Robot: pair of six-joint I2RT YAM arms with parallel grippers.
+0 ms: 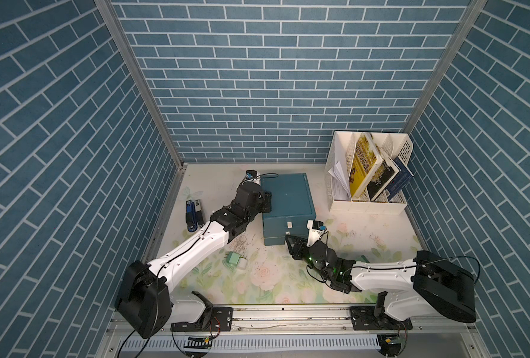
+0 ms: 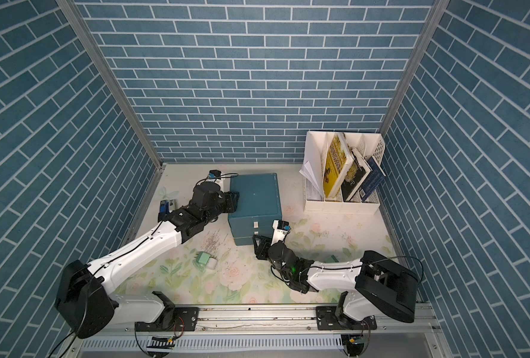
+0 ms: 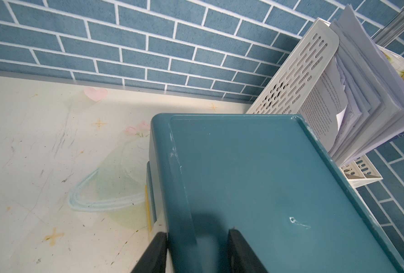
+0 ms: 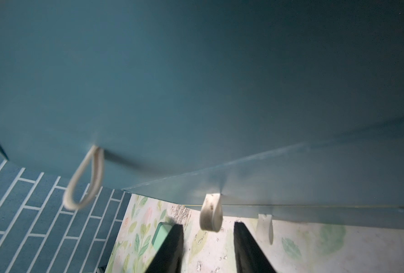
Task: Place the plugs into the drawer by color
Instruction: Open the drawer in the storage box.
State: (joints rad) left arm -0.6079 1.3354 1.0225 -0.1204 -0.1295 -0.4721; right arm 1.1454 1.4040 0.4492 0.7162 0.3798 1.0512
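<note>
The drawer (image 1: 288, 198) (image 2: 254, 198) is a dark teal cabinet of three stacked drawers at mid-table. My left gripper (image 1: 266, 201) (image 3: 197, 236) is part open over the raised left edge of its top (image 3: 255, 177), one finger outside and one on top. My right gripper (image 1: 287, 239) (image 4: 208, 227) stands open at the cabinet's front. The middle white tab handle (image 4: 211, 212) hangs just beyond its fingertips, untouched. A mint green plug (image 1: 233, 258) (image 2: 203, 258) and a white plug (image 1: 243, 264) lie together front left. Another green plug (image 1: 364, 258) peeks from behind the right arm.
Blue and black staplers (image 1: 193, 215) lie by the left wall. A white perforated book rack (image 1: 369, 198) (image 3: 290, 78) with books stands at the back right, close to the cabinet. Brick-patterned walls enclose three sides.
</note>
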